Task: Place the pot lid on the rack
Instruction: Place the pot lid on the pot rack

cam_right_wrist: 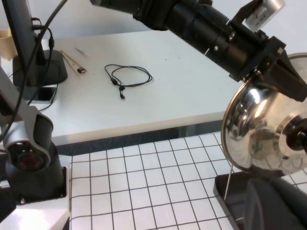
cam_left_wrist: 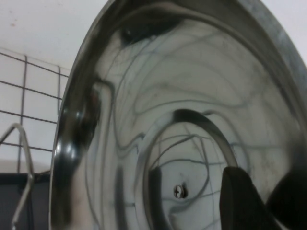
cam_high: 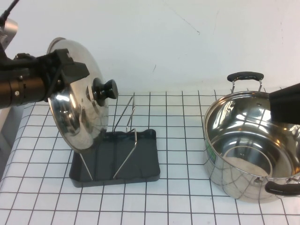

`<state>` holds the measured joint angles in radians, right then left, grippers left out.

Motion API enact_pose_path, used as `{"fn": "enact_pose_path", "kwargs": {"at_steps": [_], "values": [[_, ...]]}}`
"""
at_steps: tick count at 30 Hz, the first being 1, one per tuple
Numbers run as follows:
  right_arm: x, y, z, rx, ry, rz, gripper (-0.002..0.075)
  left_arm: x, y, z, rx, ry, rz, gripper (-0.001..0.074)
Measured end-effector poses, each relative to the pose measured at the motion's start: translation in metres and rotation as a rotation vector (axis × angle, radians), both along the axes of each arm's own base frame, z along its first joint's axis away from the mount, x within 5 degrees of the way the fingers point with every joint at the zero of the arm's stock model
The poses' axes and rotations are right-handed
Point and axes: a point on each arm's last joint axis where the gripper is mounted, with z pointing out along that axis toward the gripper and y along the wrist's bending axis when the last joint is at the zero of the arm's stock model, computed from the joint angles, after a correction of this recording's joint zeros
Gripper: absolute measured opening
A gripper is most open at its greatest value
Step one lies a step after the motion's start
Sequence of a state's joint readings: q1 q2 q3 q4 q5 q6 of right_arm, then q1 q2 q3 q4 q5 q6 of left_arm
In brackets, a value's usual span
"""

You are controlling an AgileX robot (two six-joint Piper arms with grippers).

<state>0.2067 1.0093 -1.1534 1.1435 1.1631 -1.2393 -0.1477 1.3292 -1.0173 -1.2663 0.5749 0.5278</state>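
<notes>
The pot lid (cam_high: pixel 77 117), shiny steel with a black knob (cam_high: pixel 105 89), stands nearly upright over the left end of the rack (cam_high: pixel 140 159). My left gripper (cam_high: pixel 70 65) is shut on the lid's upper rim. The lid's lower rim is down beside a wire upright (cam_high: pixel 84 166); I cannot tell whether it rests there. In the left wrist view the lid's underside (cam_left_wrist: pixel 192 96) fills the frame, with a dark finger (cam_left_wrist: pixel 240 201) against it. My right gripper (cam_high: pixel 286 103) hangs over the pot, shut and holding nothing. From the right wrist the lid (cam_right_wrist: pixel 259 129) shows above the rack (cam_right_wrist: pixel 230 191).
The deep steel pot (cam_high: pixel 243 136) with black handles stands at the right on the checked cloth (cam_high: pixel 183 197). The table's left edge (cam_high: pixel 9 154) runs close to the rack. Beyond the table a white desk (cam_right_wrist: pixel 158 96) carries a cable and a monitor foot.
</notes>
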Motion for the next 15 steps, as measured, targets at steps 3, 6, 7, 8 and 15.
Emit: {"fn": "enact_pose_path", "kwargs": {"at_steps": [3,6,7,8,15], "values": [[0.0,0.0,0.0,-0.001,0.001,-0.001,0.0002,0.0,-0.006,-0.002,0.043,-0.015,-0.008,0.0174],[0.0,0.0,0.0,-0.001,0.001,-0.001,0.0001,-0.003,-0.022,-0.004,0.091,-0.047,-0.032,0.0174],[0.0,0.0,0.0,-0.002,0.002,-0.001,0.0001,-0.005,-0.028,-0.004,0.108,-0.061,-0.044,0.0174],[0.0,0.0,0.0,-0.003,0.003,-0.002,0.0001,-0.007,-0.034,-0.004,0.124,-0.075,-0.054,0.0174],[-0.001,-0.001,-0.004,-0.045,0.032,-0.002,0.0001,-0.01,-0.053,-0.013,0.198,-0.076,-0.062,0.0174]]}}
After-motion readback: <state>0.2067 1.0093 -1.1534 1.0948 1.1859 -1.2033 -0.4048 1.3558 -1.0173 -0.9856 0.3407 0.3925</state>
